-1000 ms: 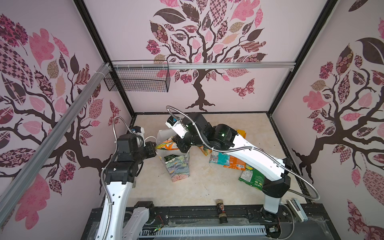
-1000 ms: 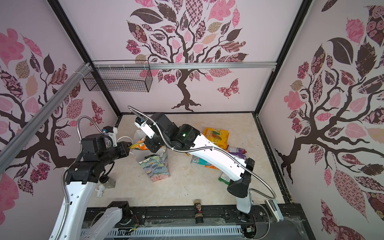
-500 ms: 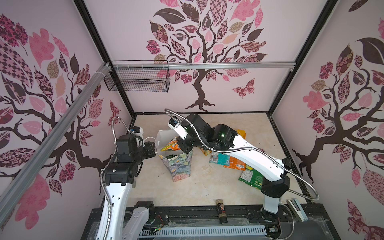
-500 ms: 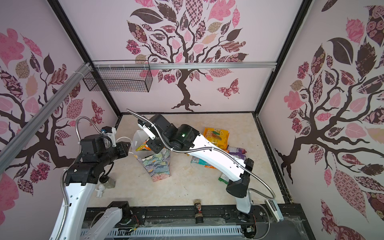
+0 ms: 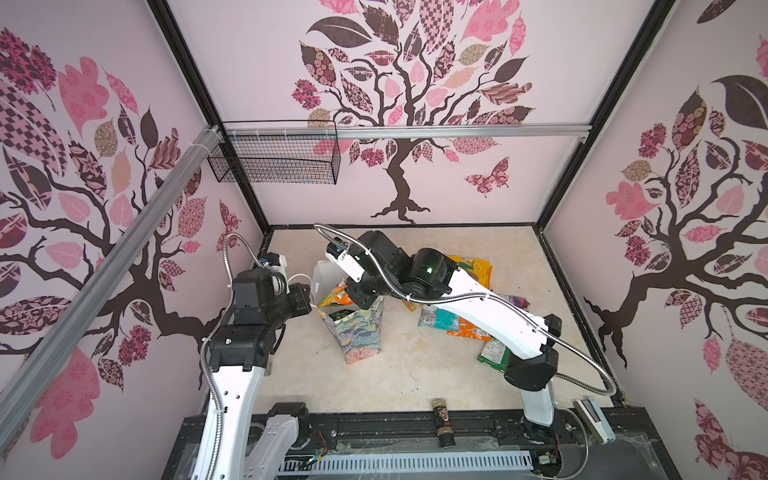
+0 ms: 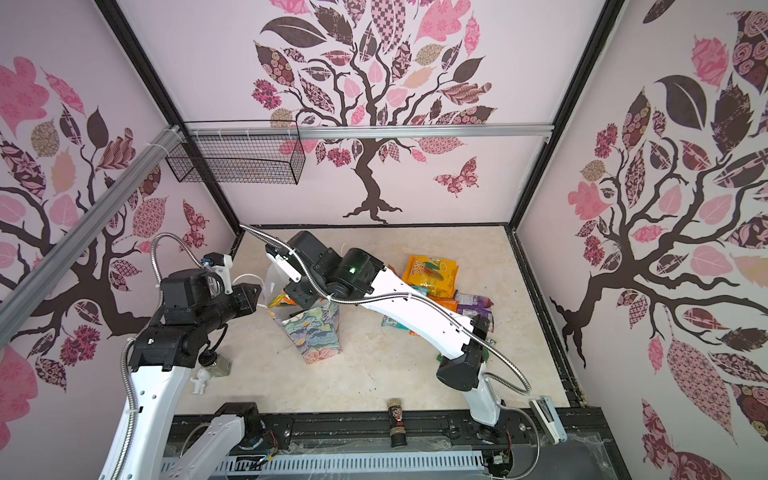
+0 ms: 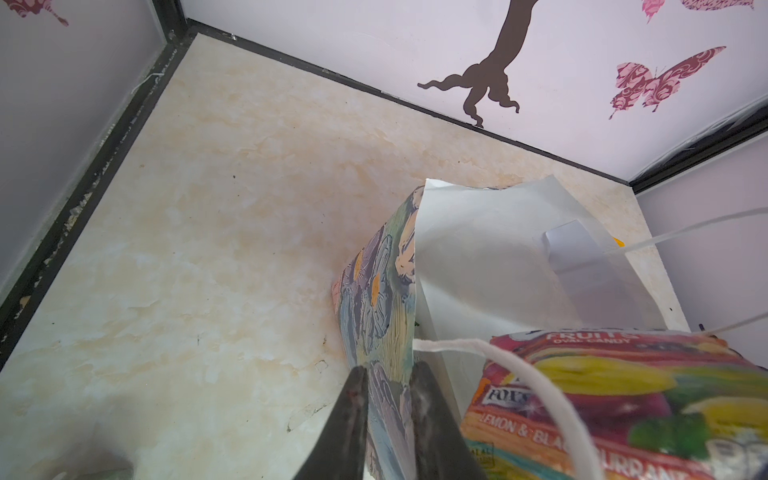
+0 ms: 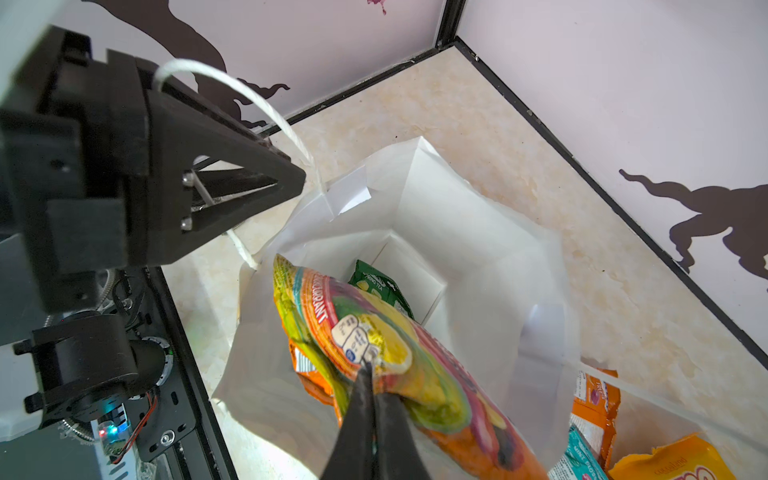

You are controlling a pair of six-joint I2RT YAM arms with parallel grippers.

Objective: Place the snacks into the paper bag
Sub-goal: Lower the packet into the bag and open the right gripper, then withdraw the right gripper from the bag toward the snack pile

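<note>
Orange snack packet [image 8: 324,316] in pinch of right tool [image 8: 370,374], at mouth of paper bag [image 8: 478,249]

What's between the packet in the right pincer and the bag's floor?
A green packet lying inside the paper bag, below the held packet; right wrist view shows it.

Right tool [image 8: 369,368] pinches glossy orange-yellow-red plastic snack packet [image 8: 440,386], tilted into open white-lined paper bag [image 8: 478,232]. Green glossy packet [image 8: 380,291] lies at bag's bottom. Black left tool [image 8: 291,183] sits at bag rim beside white cord handle [image 8: 266,104].
</note>
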